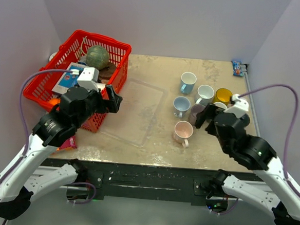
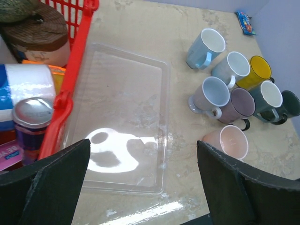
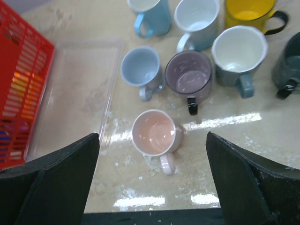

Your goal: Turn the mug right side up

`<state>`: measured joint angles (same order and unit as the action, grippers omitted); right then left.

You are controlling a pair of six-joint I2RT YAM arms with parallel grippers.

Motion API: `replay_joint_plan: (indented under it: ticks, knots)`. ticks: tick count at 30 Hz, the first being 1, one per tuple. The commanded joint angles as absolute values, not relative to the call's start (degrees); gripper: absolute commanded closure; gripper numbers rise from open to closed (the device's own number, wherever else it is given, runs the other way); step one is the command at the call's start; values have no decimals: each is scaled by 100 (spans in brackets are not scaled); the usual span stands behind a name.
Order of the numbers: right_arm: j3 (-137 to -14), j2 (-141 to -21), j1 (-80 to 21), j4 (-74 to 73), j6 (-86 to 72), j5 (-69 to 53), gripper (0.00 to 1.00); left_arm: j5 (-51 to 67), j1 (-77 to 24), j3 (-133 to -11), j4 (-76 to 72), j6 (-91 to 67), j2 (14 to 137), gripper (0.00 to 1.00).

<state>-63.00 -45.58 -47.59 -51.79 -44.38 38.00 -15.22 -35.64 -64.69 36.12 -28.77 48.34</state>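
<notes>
Several mugs crowded the right side of the table (image 1: 143,65). The pink mug (image 3: 154,133), likely the one in play, stood lower centre in the right wrist view, mouth up, handle toward the bottom edge. The right gripper (image 1: 207,118) hovered over it, jaws wide and empty. The left gripper (image 1: 112,100) was also spread, holding nothing. It looked like glazed ceramic: rigid, slick, fairly heavy, chippable. Best pinched across the rim wall, clear of the handle.
</notes>
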Motion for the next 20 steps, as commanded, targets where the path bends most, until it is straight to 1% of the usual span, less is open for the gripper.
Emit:
replay_joint_plan:
  ticks: [1, 6, 12, 20]
  knots:
    - [-6565, -3860, -4755, -5801, -4799, 5220, 1, -2083, -3533, -7013, 4385, -2637, 4632, 1]
    - [-6854, -3472, -4755, -5906, -4860, 5537, 1, -2188, -3533, -7233, 4781, -2610, 4430, 1]
    - [-7145, -3393, -4755, -6038, -4790, 5695, 1, -2470, -3542, -7576, 5142, -2672, 4403, 1]
    - [-6988, -2980, -4755, -5880, -4676, 5994, 1, -2759, -3542, -7752, 5168, -2777, 4210, 1]
